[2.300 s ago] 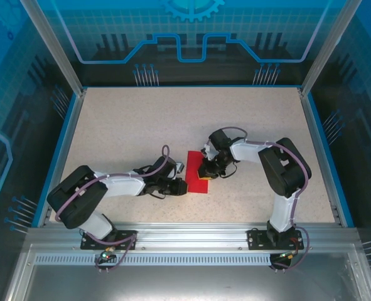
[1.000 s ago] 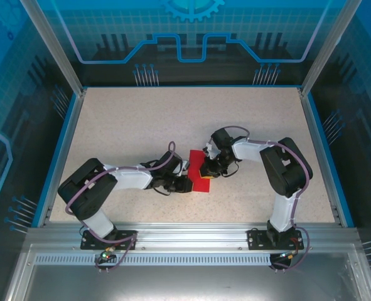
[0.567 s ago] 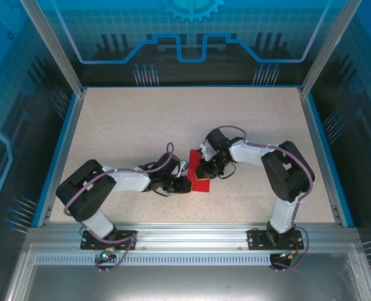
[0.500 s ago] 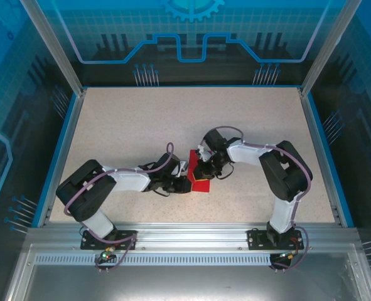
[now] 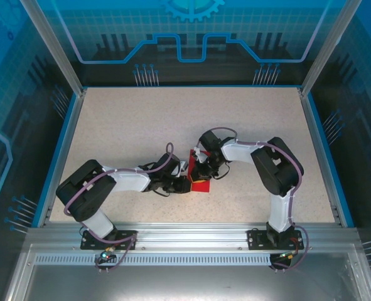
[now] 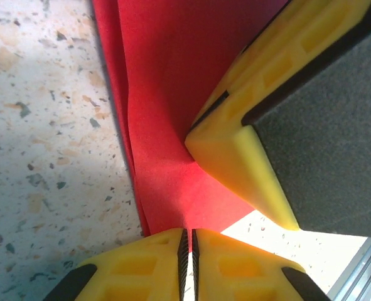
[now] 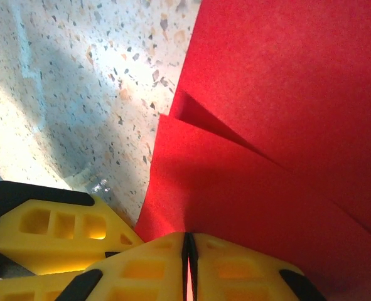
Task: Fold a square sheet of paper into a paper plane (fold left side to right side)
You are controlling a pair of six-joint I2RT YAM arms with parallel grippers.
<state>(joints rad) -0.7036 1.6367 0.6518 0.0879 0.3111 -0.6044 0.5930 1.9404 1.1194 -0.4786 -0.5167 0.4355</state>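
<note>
The red sheet of paper (image 5: 196, 164) lies on the speckled table (image 5: 122, 125), a little toward 6 o'clock from the table's middle, partly covered by both arms where they meet over it. The left gripper (image 5: 186, 183) comes at it from 9 o'clock and the right gripper (image 5: 201, 172) from 2 o'clock, the two just beside each other at the sheet. In the left wrist view the left gripper's yellow fingertips (image 6: 154, 263) sit at 6 o'clock, clenched with a hairline seam between them, and the sheet's lower edge runs into that seam, so they are pinching the paper. From there the red surface climbs toward 12 o'clock, lifted off the table along its 9 o'clock side, where a shadowed second layer shows under the edge. At 3 o'clock the right arm's finger (image 6: 235, 157), yellow with a dark pad (image 6: 323, 157), has its corner against the red surface. In the right wrist view the right gripper's fingertips (image 7: 141, 269) are likewise pressed together at 6 o'clock, pressing down on top of the folded sheet. The paper spreads from there toward 12 and 3 o'clock, with a sharp overlapping flap pointing to 9 o'clock; bare table shows at 10 o'clock and the left arm's finger (image 7: 47, 226) at 8 o'clock
</note>
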